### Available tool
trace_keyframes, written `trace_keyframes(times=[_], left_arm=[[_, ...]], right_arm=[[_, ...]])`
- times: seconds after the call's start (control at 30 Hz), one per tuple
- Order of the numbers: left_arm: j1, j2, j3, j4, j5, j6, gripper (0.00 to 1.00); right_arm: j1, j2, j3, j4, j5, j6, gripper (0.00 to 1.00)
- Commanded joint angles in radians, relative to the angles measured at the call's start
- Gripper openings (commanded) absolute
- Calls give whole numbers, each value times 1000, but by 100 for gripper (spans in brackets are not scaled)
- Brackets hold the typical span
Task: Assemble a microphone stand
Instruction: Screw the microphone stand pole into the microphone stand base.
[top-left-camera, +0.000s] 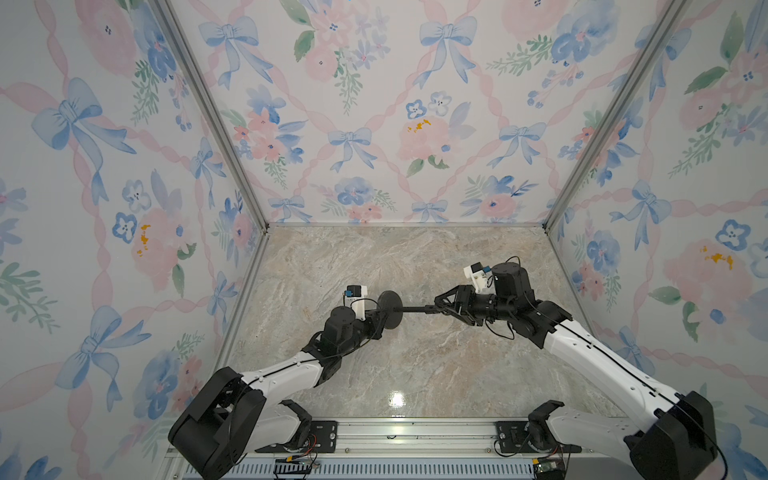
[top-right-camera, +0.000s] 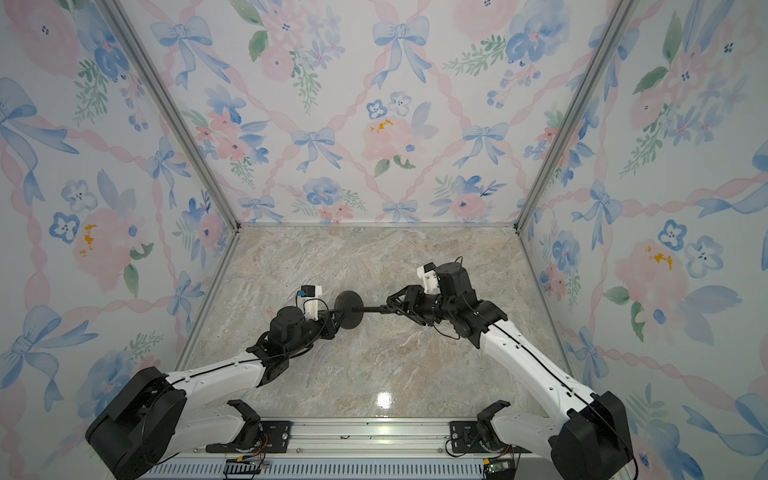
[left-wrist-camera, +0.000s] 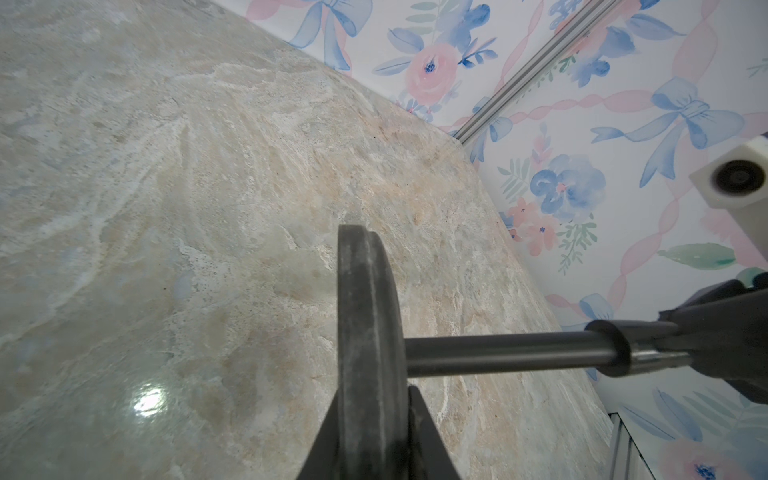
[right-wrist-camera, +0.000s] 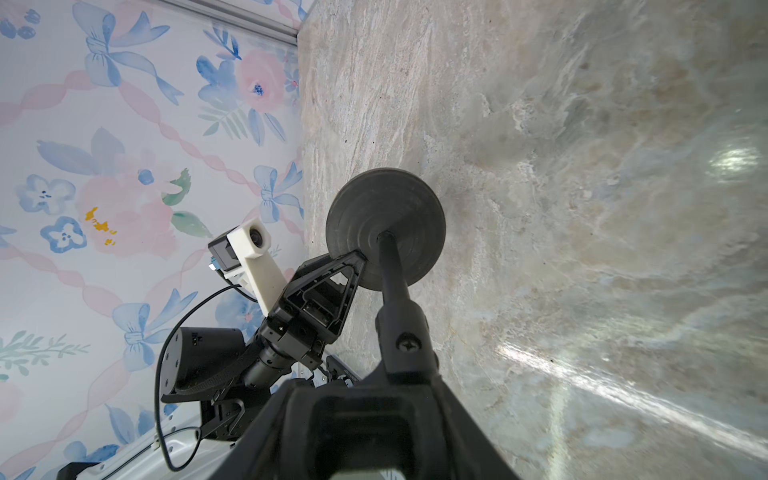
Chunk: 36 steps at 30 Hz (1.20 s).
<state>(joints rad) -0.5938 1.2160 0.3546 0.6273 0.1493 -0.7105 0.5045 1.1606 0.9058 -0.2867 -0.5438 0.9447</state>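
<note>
Left gripper (left-wrist-camera: 374, 440) is closed on the rim of the disc base (right-wrist-camera: 386, 216), pinching its upper edge. The disc stands on edge, clear of the table (top-left-camera: 415, 374), and in both top views its flat face looks to 3 o'clock.

From the middle of this face the rod (left-wrist-camera: 498, 351) slopes up towards the right gripper. Its long axis lies on the 9-to-3 line, square to the disc. The rod end meets the disc centre, but how deep it sits there I cannot tell.

Further along, at 3 o'clock from the disc, the clip-like head (right-wrist-camera: 405, 332) of the rod goes in between the jaws of the right gripper (top-left-camera: 440, 308). Whether these jaws press on the head or only stand around it, I cannot tell from the pictures.

I judge that the joining step is near its end. For the next move the axis matters most. Any turn or pull by the right arm, the one nearer to the head, should follow this line, otherwise the rod may jam in the disc.

Behind everything, at 12 o'clock, is the flowered wall (top-left-camera: 395, 124).
</note>
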Motion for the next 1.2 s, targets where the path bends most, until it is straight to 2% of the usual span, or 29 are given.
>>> trace_keyframes(times=[0.0, 0.03, 0.1, 0.13, 0.23, 0.3, 0.37, 0.47, 0.5, 0.6, 0.67, 0.77, 0.9, 1.0, 1.17], left_arm=[[-12, -39, 21, 159, 62, -6, 0], [-12, -36, 20, 158, 64, -6, 0], [-12, -30, 24, 158, 68, -6, 0], [-12, -26, 24, 159, 71, -5, 0], [-12, -21, 29, 159, 78, -5, 0], [-13, -19, 31, 158, 86, -4, 0], [-12, -18, 32, 157, 93, -4, 0], [-12, -6, 38, 151, 105, -6, 0], [-11, 0, 43, 146, 111, -7, 0], [-11, 13, 60, 129, 127, -12, 0], [-11, 20, 72, 116, 138, -12, 0], [-11, 29, 83, 102, 150, -10, 0], [-13, 38, 89, 92, 162, -10, 0], [-13, 35, 87, 86, 161, -5, 0], [-14, 31, 83, 69, 157, -1, 0]], right_arm=[[-10, -29, 79, -100, -5, -192, 67], [-14, -41, 95, -139, 13, -266, 73], [-21, -74, 114, -217, 53, -522, 86], [-28, -91, 117, -248, 55, -649, 87], [-37, -170, 107, -365, 89, -1154, 93], [-30, -234, 66, -381, 226, -1448, 99], [-12, -283, 12, -305, 344, -1612, 99], [18, -384, -74, -222, 228, -1917, 99], [44, -406, -93, -164, 237, -1987, 99], [109, -409, -93, -186, 296, -2269, 99], [130, -412, -106, -189, 308, -2402, 99], [158, -427, -149, -106, 330, -2513, 99], [209, -392, -134, -124, 397, -2655, 90], [242, -362, -131, -99, 449, -2729, 86], [274, -327, -106, -61, 457, -2765, 84]])
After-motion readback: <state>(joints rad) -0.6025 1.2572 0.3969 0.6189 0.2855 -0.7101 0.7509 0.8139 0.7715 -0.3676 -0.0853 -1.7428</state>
